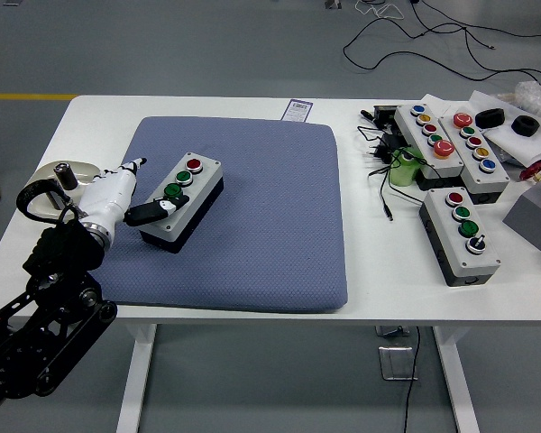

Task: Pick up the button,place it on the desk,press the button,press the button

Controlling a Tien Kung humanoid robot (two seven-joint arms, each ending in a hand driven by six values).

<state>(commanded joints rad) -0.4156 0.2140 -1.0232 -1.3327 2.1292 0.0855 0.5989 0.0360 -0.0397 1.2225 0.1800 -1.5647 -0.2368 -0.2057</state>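
A grey button box (pixel 187 194) with a black base lies on the blue mat (pixel 261 225), left of its middle. It carries a red button (pixel 194 165) and two green buttons (pixel 178 184) in a row. My left hand (pixel 126 203), white-backed with black fingers, sits against the box's near left end. Its thumb (pixel 153 212) lies across the box's top at the near end. One finger (pixel 136 164) points away along the box's left side, clear of it. The hand does not enclose the box. My right arm is out of view.
Three more button boxes (pixel 460 233) (pixel 430 135) (pixel 476 144) stand at the right with black cables (pixel 383 171) and a green object (pixel 402 168). A grey block (pixel 532 216) sits at the right edge. A small label card (pixel 297 110) lies behind the mat.
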